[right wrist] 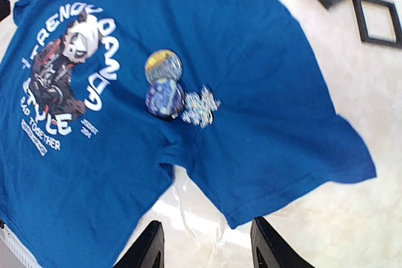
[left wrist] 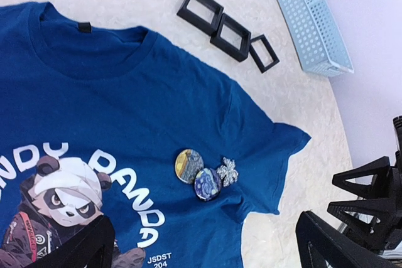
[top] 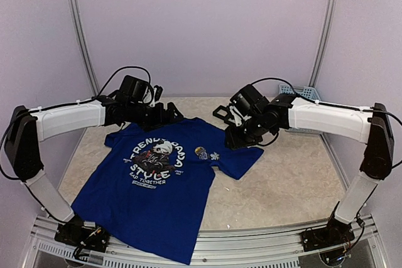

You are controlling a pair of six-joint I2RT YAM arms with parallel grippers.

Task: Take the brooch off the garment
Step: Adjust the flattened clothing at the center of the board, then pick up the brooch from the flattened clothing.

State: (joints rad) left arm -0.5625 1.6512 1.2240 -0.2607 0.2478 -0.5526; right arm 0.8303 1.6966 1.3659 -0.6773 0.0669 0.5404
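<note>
A small silvery, sparkly flower-shaped brooch (left wrist: 227,171) is pinned to the chest of the royal-blue cloth T-shirt (left wrist: 125,111), just right of the white lettering and panda graphic and near the sleeve. It touches a round dark-blue button badge (left wrist: 207,183), which sits against a round yellow-and-blue button badge (left wrist: 188,166). The shirt lies flat on the beige speckled tabletop (top: 282,180), collar toward the far side. The left gripper (left wrist: 204,236) hangs above the shirt with its fingers spread wide, gripping nothing. The right gripper (right wrist: 204,230) hangs near the sleeve, fingers also spread and empty. Beyond the collar lie three black square frames (left wrist: 230,37), then a light-blue perforated plastic basket (left wrist: 311,23)
</note>
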